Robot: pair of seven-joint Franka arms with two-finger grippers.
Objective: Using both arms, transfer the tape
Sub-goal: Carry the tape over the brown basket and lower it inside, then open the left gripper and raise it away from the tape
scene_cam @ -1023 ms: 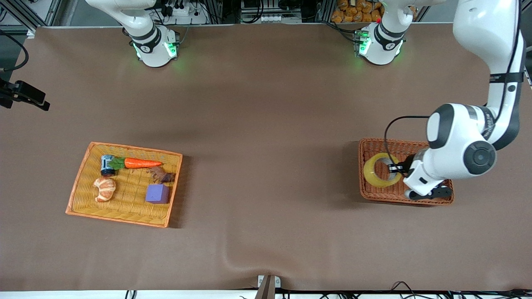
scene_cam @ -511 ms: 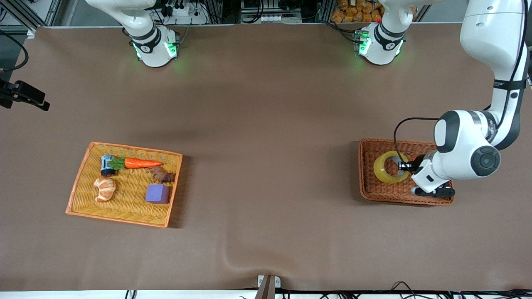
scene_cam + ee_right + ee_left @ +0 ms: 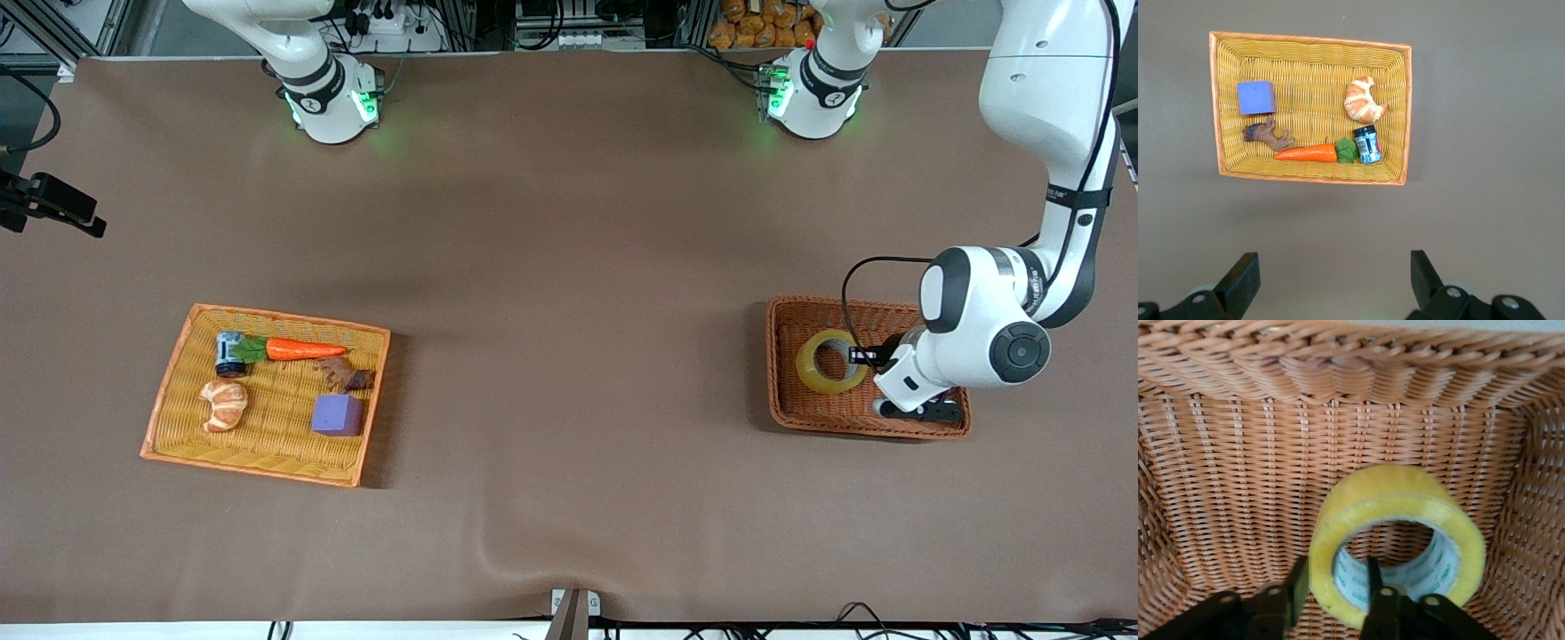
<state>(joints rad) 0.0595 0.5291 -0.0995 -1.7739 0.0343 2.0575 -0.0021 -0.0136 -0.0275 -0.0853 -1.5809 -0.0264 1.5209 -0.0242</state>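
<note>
**Yellow tape released at the rim, handover yet to come**

Yellow and translucent, the ring-shaped roll of packing tape (image 3: 831,361) with its pale grey core sits tilted up inside the brown wicker basket (image 3: 787,404) toward the left arm's end of the table. The left gripper (image 3: 1333,583) has let it go: one black finger outside the yellow wall, one inside the core, straddling the roll at about seven o'clock on the ring as the left wrist view shows it. Fingers astride the wall like that leave most of the ring free, which I'd say suits a second gripper taking hold at the handover.

Printing runs round the inner core in pale green, but it can't be read.

Over at the right arm's end lies the orange-rimmed yellow woven tray (image 3: 169,404), carrying a toy carrot (image 3: 302,349), a purple cube (image 3: 337,414), a croissant-like toy (image 3: 223,404) and a small can (image 3: 231,353). The right gripper (image 3: 1331,280) waits high over the table by that tray, fingers spread wide, holding nothing.
</note>
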